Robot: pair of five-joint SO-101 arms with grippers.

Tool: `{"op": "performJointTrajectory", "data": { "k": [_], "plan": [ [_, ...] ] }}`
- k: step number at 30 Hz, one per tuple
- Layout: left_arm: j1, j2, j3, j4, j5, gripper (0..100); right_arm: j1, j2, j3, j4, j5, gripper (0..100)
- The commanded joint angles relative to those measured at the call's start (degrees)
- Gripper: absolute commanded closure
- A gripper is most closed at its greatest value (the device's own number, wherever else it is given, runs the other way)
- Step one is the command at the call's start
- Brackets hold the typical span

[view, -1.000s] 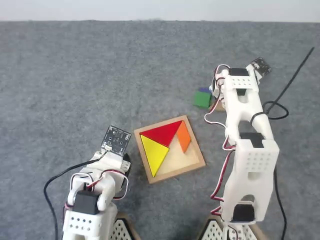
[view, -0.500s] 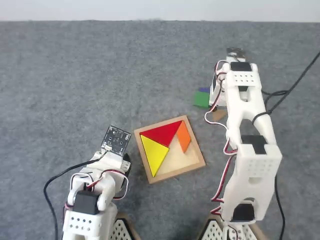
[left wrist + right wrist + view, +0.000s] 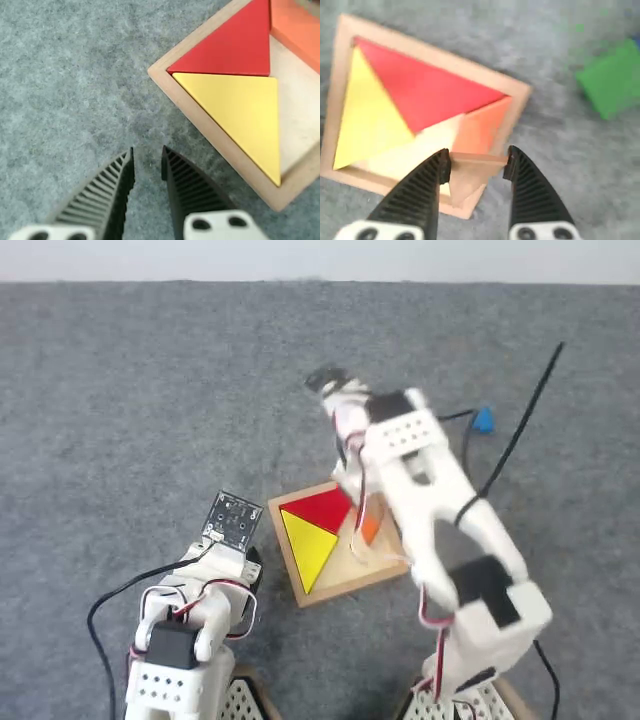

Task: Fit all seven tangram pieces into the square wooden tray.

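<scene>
The square wooden tray (image 3: 392,571) lies in the middle of the grey mat. It holds a red triangle (image 3: 322,508), a yellow triangle (image 3: 308,545) and an orange piece (image 3: 369,531). My right arm (image 3: 405,440) leans over the tray's far right side. Its gripper (image 3: 477,160) is shut on a tan triangle (image 3: 469,176), held just above the tray (image 3: 342,75) by the orange piece (image 3: 481,129). My left gripper (image 3: 147,165) hangs low over bare mat beside the tray's corner (image 3: 159,75), its fingers a narrow gap apart with nothing between them.
A green block (image 3: 612,77) rests on the mat beyond the tray. A small blue piece (image 3: 483,420) lies at the far right. A black cable (image 3: 525,410) runs from the right arm. The left arm (image 3: 185,625) stands at the near left.
The right arm has swung left from the loose pieces at the far right to over the tray, carrying the tan triangle. The left arm has not moved.
</scene>
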Motion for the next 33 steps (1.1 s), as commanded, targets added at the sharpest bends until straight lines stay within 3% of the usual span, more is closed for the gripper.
{"op": "performJointTrajectory", "data": {
  "k": [1,5,9,17,24,27,33],
  "plan": [
    [0.09,-0.09,-0.4,0.26,0.35,91,-2.68,-6.99,7.47,-6.64,1.58,93.5],
    [0.09,-0.09,-0.4,0.26,0.35,91,-6.73,-6.37,11.16,-9.36,3.96,93.3],
    [0.09,-0.09,-0.4,0.26,0.35,91,-9.45,-4.0,10.11,-9.45,1.14,93.3],
    [0.09,-0.09,-0.4,0.26,0.35,91,-9.71,1.54,6.77,-9.1,-0.18,92.7],
    [0.09,-0.09,-0.4,0.26,0.35,91,-9.71,1.71,5.89,-9.27,2.73,73.8],
    [0.09,-0.09,-0.4,0.26,0.35,91,-9.63,2.07,4.48,-9.01,7.38,73.6],
    [0.09,-0.09,-0.4,0.26,0.35,91,-9.71,1.27,1.76,-8.92,7.74,74.2]
  ]
}}
